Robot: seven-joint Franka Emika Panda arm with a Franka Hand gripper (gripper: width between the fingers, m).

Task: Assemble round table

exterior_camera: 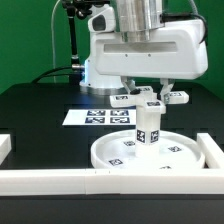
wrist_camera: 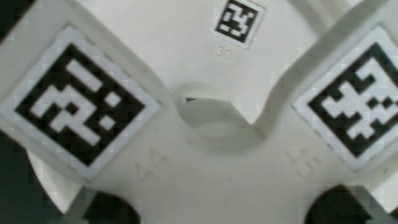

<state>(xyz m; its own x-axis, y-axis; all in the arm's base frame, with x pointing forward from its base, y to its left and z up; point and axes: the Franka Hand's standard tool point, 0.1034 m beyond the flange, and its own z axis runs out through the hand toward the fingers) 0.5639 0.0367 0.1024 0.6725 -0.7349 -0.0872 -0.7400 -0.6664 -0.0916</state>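
The large round disc (exterior_camera: 118, 156) lies flat near the table's front, against the white rails. The short cylindrical leg (exterior_camera: 148, 126) stands upright on its middle. The four-lobed cross base (exterior_camera: 123, 98) sits on top of the leg, its tagged lobes sticking out to both sides. My gripper (exterior_camera: 150, 92) comes straight down onto the base and is shut on it. In the wrist view the cross base (wrist_camera: 196, 150) fills the picture, with two big tags and a middle hole. It spans the gap of my gripper (wrist_camera: 222, 206) between the dark fingertips (wrist_camera: 111, 206).
The marker board (exterior_camera: 92, 116) lies flat behind the disc, towards the exterior view's left. White border rails run along the front (exterior_camera: 60, 182) and the exterior view's right (exterior_camera: 212, 152). The robot's white base (exterior_camera: 120, 50) stands behind.
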